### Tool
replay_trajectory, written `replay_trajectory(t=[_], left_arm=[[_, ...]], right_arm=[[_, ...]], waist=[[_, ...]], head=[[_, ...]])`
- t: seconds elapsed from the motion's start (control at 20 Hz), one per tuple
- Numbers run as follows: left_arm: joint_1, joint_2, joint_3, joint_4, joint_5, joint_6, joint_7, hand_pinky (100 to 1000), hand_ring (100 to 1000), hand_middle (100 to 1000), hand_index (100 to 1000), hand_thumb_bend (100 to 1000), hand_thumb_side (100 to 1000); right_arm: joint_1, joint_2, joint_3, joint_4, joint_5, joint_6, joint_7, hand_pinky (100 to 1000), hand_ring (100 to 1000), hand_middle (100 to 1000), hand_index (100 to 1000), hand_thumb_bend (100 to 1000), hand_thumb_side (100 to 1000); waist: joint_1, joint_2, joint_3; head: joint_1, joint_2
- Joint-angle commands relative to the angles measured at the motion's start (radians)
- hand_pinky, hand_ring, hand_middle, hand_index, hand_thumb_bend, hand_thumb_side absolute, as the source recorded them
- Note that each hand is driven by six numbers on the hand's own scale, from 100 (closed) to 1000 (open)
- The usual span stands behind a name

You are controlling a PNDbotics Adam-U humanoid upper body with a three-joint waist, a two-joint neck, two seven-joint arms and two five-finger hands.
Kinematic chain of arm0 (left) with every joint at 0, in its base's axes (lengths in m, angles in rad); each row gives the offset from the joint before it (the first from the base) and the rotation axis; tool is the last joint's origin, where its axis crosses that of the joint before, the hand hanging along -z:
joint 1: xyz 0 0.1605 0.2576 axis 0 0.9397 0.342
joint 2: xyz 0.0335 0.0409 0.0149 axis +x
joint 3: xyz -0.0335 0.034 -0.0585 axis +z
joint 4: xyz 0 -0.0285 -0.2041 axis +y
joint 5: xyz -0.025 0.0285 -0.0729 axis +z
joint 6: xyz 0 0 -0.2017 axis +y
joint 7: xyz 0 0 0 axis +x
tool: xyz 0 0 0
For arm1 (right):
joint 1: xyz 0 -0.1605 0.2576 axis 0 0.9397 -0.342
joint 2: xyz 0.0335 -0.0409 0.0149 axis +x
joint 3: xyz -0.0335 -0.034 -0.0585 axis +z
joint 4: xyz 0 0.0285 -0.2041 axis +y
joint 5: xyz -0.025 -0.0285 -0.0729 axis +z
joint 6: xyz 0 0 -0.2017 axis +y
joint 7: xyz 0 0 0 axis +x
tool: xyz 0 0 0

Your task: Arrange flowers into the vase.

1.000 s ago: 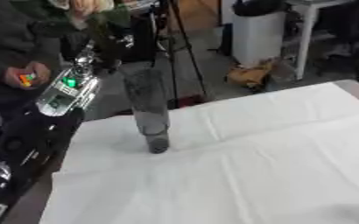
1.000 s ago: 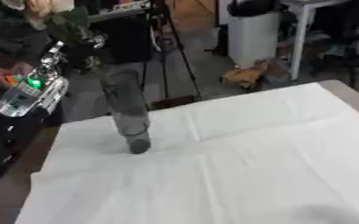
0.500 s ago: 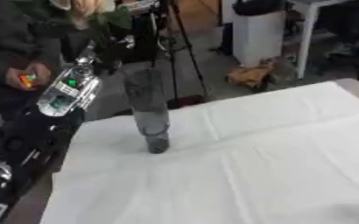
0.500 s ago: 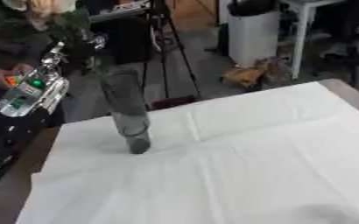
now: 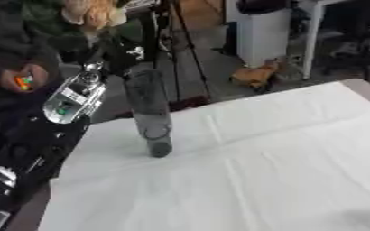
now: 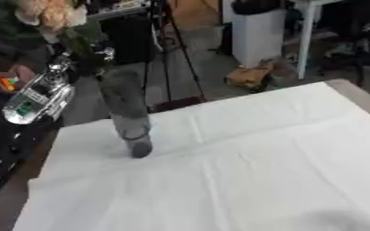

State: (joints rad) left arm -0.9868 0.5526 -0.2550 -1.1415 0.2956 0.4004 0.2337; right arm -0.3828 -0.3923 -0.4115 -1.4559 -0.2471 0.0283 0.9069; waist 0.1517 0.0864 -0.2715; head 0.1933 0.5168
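Left arm: slight drop vs. 1.0 s and 0.5 s ago. Silver wrist section (image 5: pixel 72 96), below-left of the left hand (image 5: pixel 123 48), sits a little lower in both eye views; sideways posn approx. as before. Green light on that section reads dimmer than in earlier frames. Flower (image 5: pixel 90 12), above and left of the hand, has come down marginally w/ the arm. Overall displacement small. No other change noted.
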Motion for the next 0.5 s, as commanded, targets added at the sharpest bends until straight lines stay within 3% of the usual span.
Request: replay_trajectory(t=[0.05,0.1,0.15,0.2,0.4,0.5], left_arm=[[-0.024,0.019,0.009,-0.005,-0.011,-0.002,-0.005,372,161,148,377,100,235],[-0.024,0.019,0.008,-0.005,-0.013,-0.002,-0.007,423,231,204,431,100,229],[-0.024,0.018,0.007,-0.005,-0.016,-0.002,-0.009,423,231,204,431,100,229],[-0.023,0.016,0.002,-0.005,-0.022,-0.001,-0.015,495,322,295,520,100,231],[-0.024,0.014,-0.004,-0.003,-0.058,0.008,-0.057,518,344,318,542,100,234],[-0.025,0.014,-0.003,-0.003,-0.079,0.009,-0.071,575,400,372,579,100,233]], right_arm=[[-0.016,-0.029,0.003,-0.02,0.001,-0.003,0.0,507,603,589,799,819,733],[-0.015,-0.029,0.003,-0.02,0.002,-0.003,0.0,507,603,589,799,819,734],[-0.015,-0.029,0.003,-0.02,0.002,-0.003,0.0,507,603,589,799,819,734],[-0.016,-0.03,0.004,-0.02,0.003,-0.003,0.0,507,604,589,799,819,735],[-0.017,-0.03,0.006,-0.02,0.004,-0.003,0.0,507,604,589,799,819,734],[-0.017,-0.03,0.005,-0.021,0.005,-0.003,0.0,507,604,589,799,819,735]], waist=[[0.006,0.003,0.0],[0.006,0.003,0.0],[0.007,0.004,-0.001],[0.009,0.006,-0.003],[0.012,0.008,-0.005],[0.013,0.008,-0.006]], head=[[0.001,-0.009],[0.001,-0.009],[0.001,-0.009],[0.003,-0.009],[0.004,-0.01],[0.005,-0.011]])
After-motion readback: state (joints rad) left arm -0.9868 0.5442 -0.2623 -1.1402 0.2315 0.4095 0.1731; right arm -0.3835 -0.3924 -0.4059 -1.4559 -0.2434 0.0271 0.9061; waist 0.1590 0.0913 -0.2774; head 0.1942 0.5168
